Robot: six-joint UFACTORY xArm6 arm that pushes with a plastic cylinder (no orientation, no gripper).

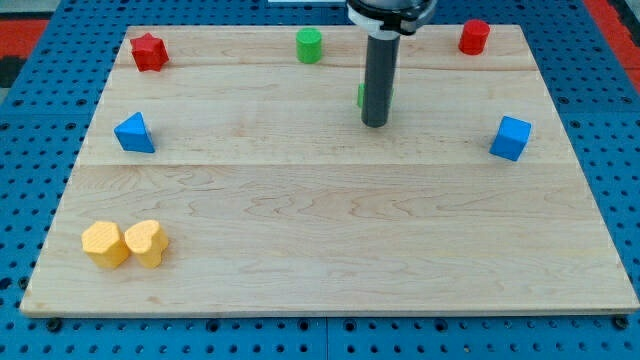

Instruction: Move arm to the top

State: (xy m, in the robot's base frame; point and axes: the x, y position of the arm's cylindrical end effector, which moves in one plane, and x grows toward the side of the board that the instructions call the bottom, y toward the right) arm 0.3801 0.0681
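Note:
My tip [375, 124] rests on the wooden board [330, 240] in the upper middle of the view. A green block [361, 96] is mostly hidden right behind the rod, touching or very near it. A green cylinder [309, 45] stands up and left of the tip near the view's top. A red cylinder [474, 37] is at the top right. A red star block [149, 52] is at the top left. A blue triangular block [134, 133] is at the left. A blue cube [511, 138] is at the right.
Two yellow blocks touch each other at the bottom left: a hexagon-like one [104, 244] and a heart-like one [146, 243]. The board lies on a blue perforated table [30, 150].

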